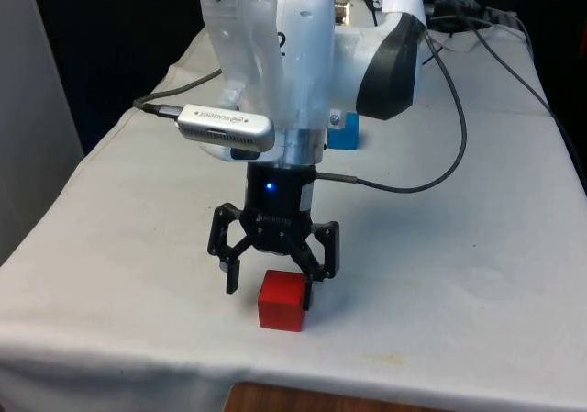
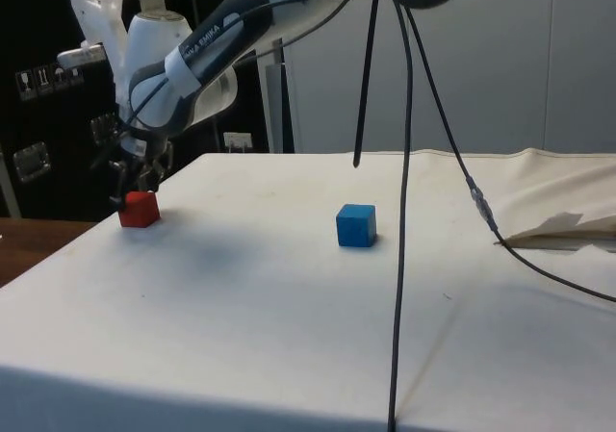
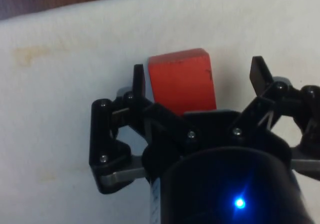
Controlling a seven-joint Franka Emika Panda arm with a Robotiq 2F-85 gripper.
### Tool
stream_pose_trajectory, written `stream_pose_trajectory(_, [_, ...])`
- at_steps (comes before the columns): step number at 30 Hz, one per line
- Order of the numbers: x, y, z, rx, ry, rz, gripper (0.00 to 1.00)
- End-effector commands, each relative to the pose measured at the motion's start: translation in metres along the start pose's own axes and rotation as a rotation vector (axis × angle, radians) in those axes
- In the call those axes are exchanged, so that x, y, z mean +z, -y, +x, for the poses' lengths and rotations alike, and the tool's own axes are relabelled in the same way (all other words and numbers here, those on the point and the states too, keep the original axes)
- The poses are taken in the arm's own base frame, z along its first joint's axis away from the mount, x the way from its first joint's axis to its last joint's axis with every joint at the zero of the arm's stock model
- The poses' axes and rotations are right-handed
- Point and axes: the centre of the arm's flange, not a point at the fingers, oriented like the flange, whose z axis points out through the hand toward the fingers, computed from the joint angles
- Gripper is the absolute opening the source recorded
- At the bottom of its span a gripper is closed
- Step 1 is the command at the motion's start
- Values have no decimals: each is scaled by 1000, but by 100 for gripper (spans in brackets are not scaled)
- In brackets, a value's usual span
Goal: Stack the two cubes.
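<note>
The red cube sits very close to the near edge of the desk, with only a narrow strip of white cloth between it and the drop. In the side view it stands at the desk's corner region, with a wide stretch of bare cloth between it and the blue cube, which rests well apart, nearer the middle. In the front view the blue cube is partly hidden behind the arm, farther back on the desk.

The end effector hangs low at the red cube, its fingers spread wide. In the wrist view one finger stands just beside one face of the cube, while the other finger is clearly apart from the opposite face, so the cube lies off-centre in the gap. The cube rests flat on the cloth.

A black cable loops across the cloth towards the front view's right.

The red cube is plain, with crisp edges and a small dark mark on its top face.
</note>
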Motion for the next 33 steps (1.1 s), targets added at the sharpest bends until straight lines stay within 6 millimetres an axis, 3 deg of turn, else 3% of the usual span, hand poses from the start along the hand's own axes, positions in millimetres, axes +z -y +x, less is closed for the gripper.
stream_pose_trajectory(1, [1,0,0,0,-7,5,100])
stream_pose_trajectory(9, [5,0,-3,0,-2,1,97])
stream_pose_trajectory(11, [5,0,-3,0,-1,1,80])
stream_pose_trajectory(12, [5,1,-3,-1,0,1,63])
stream_pose_trajectory(14, [5,1,-3,-1,0,1,39])
stream_pose_trajectory(18, [6,1,-4,-1,1,1,0])
stream_pose_trajectory(33, [5,1,-3,0,4,1,0])
